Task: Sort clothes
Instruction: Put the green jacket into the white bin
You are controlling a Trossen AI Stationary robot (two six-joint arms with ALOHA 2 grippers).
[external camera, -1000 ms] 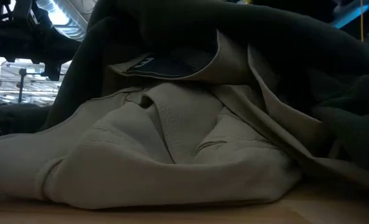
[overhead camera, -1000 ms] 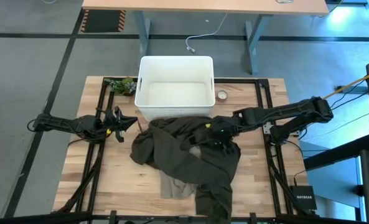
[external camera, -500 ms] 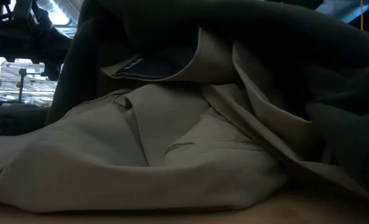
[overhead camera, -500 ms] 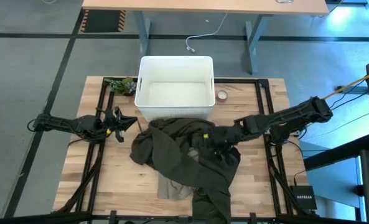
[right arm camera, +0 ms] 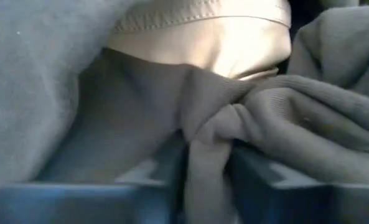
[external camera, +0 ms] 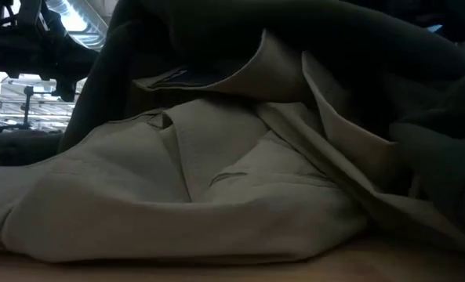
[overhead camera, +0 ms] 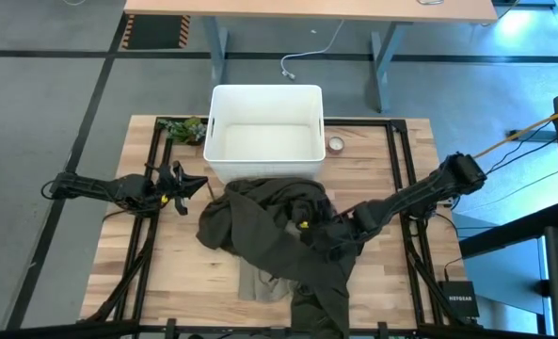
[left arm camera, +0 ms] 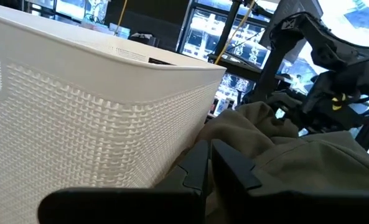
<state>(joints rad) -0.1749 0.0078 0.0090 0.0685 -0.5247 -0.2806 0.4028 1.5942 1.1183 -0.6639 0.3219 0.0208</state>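
Observation:
A large dark olive garment (overhead camera: 279, 231) lies heaped on the wooden table, just near of the white bin (overhead camera: 264, 132). Its far edge lies against the bin's near wall. A beige-khaki garment (overhead camera: 260, 282) lies under it, partly showing at the near side; the low view shows it (external camera: 177, 204) with the olive cloth (external camera: 334, 55) draped over it. My right gripper (overhead camera: 321, 233) is closing on the olive garment at its right part. My left gripper (overhead camera: 180, 179) is shut and empty, left of the heap, near the bin's left near corner. The other clothes are hidden. My right gripper pinches a bunched fold of the olive garment (right arm camera: 206, 140) between its two fingers (right arm camera: 262, 177), several layers gathered together. It comes from the table's right side, slanting down. The rest of the garment lies slack on the table and on the beige one.
The white bin's woven wall (left arm camera: 78, 118) stands close before my left gripper. A small green plant (overhead camera: 183, 128) lies at the table's far left and a small round thing (overhead camera: 336, 144) right of the bin. Black frame rails (overhead camera: 406, 160) run along both table sides.
My right gripper has gone toward the table's near edge and a little left, and is now closing on the olive garment. The garment's right part has hardly moved; its left part has stayed. The beige garment under it has shifted slightly.

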